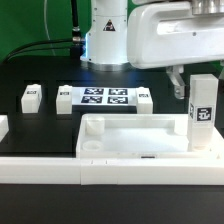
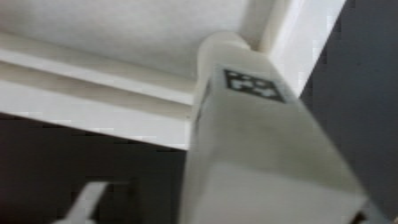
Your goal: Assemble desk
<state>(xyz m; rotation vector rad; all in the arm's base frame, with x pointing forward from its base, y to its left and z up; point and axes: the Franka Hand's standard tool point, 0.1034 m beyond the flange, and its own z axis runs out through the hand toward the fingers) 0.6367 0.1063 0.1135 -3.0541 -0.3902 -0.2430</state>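
A black tabletop [image 1: 40, 120] is seen in the exterior view. Beyond the desk panel a white robot arm [image 1: 165, 35] is seen, and it reaches over the panel's end on the exterior view's right. A long low white border rail [image 1: 60, 170] is laid along the panel's near side, touching it or very nearly so.

The desk panel [image 1: 140, 138], a white tray with a raised rim, is lying flat on the tabletop just behind that rail. A round socket [image 1: 93, 143] is seen in its near corner on the exterior view's left. In the wrist view a stretch of the panel's rim [image 2: 107, 85] is shown.

The marker board [image 1: 105, 97] is placed behind the panel, apart from it.

The tool [image 1: 197, 88] is positioned above the panel's corner on the exterior view's right, with its fingers set on either side of a tagged leg. They do not press on the leg yet.

That leg [image 1: 203, 112] is standing upright at the same corner of the panel. In the wrist view the leg [image 2: 249, 150] is seen against the rim. Whether it is seated in a socket cannot be told.

Three more tagged legs are lying on the tabletop behind the panel: one [image 1: 30, 96] well off toward the exterior view's left, one [image 1: 65, 96] behind the panel's left corner, and one [image 1: 144, 97] behind its middle.
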